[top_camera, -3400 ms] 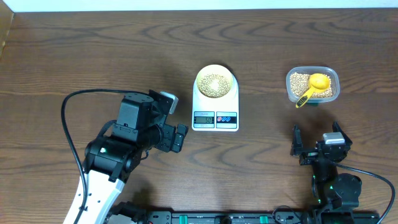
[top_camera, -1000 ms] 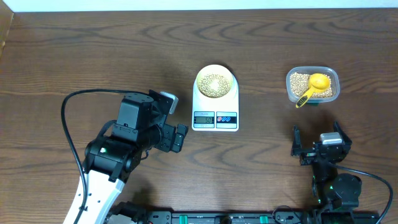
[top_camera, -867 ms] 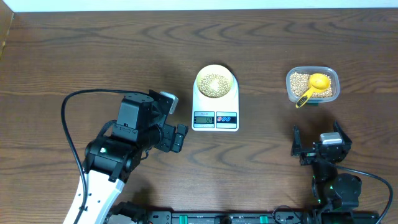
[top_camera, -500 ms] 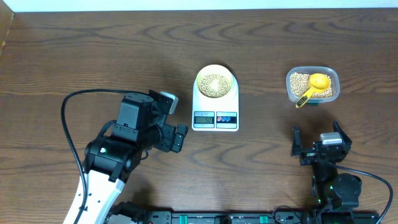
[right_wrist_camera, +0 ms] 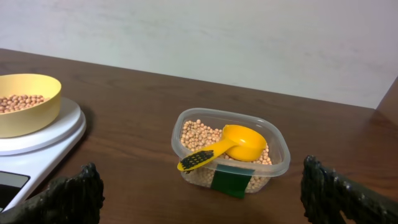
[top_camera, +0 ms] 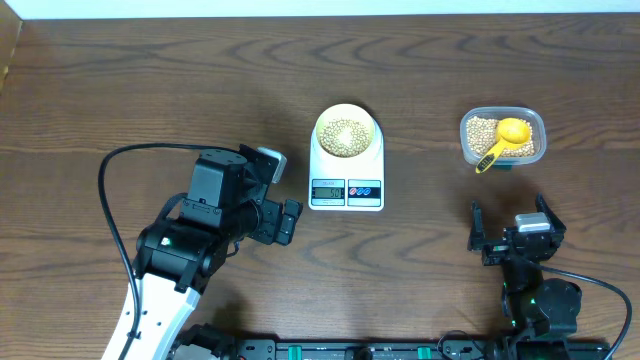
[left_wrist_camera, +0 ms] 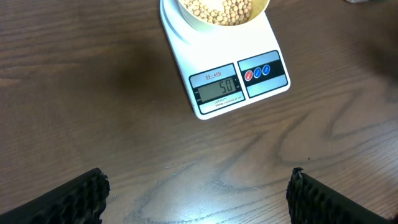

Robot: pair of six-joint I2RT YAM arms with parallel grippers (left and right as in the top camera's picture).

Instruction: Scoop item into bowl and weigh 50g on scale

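Note:
The pale-yellow bowl (top_camera: 319, 133) sits on the white scale (top_camera: 375, 172) with a pile of tan beans (top_camera: 345, 133) in it. In the left wrist view the display (left_wrist_camera: 217, 88) reads 50. My left gripper (top_camera: 288, 193) hovers left of the scale's front, open and holding nothing (left_wrist_camera: 198, 190). My right gripper (top_camera: 510, 218) stands open and holds nothing, just in front of the clear container (top_camera: 465, 140). In that container lie more beans (right_wrist_camera: 199, 132) and a yellow scoop (right_wrist_camera: 242, 143), whose handle rests on the rim.
A black cable (top_camera: 110, 170) loops left of the left arm. A green label (right_wrist_camera: 229, 182) marks the container's front. The table's far edge meets a white wall (right_wrist_camera: 249, 37).

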